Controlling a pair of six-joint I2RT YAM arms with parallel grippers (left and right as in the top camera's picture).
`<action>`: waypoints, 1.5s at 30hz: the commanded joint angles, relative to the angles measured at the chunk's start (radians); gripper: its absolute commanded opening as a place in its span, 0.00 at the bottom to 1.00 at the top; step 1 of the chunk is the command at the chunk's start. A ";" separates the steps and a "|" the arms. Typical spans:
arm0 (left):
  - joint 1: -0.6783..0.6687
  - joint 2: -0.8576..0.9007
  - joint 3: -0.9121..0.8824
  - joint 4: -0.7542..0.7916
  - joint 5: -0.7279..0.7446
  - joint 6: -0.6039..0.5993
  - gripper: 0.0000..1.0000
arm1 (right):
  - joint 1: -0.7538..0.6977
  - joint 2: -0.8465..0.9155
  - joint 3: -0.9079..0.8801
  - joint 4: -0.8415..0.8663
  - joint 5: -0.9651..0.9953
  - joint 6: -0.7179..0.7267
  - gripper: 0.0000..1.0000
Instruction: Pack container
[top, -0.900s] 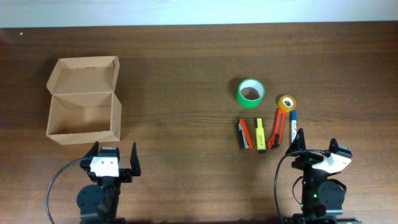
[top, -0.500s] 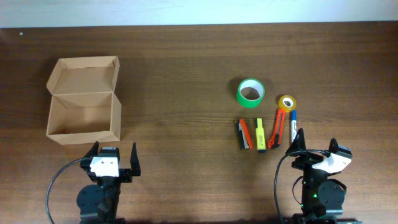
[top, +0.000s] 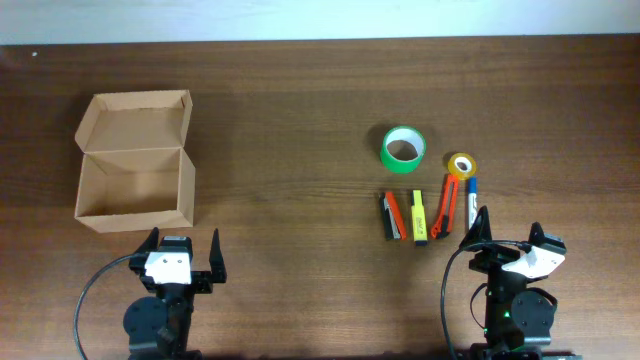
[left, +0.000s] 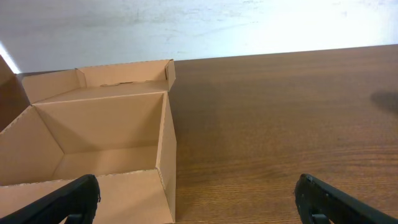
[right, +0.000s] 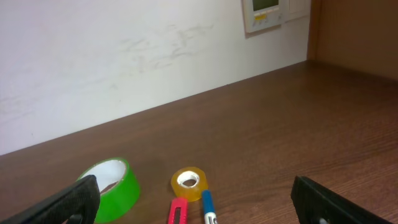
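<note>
Wooden table (top: 300, 100), container (top: 135, 190) open, left hand (top: 184, 238), right hand (top: 508, 225) spread, edges cropped.

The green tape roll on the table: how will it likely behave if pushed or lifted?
The green ring-shaped tape roll lies on its flat face, so a push would probably slide it, not roll it. Set on edge, it could roll. Its wide open core suggests light weight.

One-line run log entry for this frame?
container: open, empty | left gripper: open, empty | right gripper: open, empty | green tape roll: outside container
</note>
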 joint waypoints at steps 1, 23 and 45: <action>-0.004 -0.011 -0.008 0.004 0.011 0.002 1.00 | -0.002 -0.008 -0.013 0.003 0.002 0.004 0.99; -0.004 -0.011 0.000 0.109 -0.018 0.008 1.00 | -0.002 -0.008 -0.013 0.049 0.002 0.009 0.99; 0.072 1.545 1.891 -0.797 -0.109 0.148 1.00 | -0.051 1.431 1.971 -1.267 -0.112 -0.085 0.99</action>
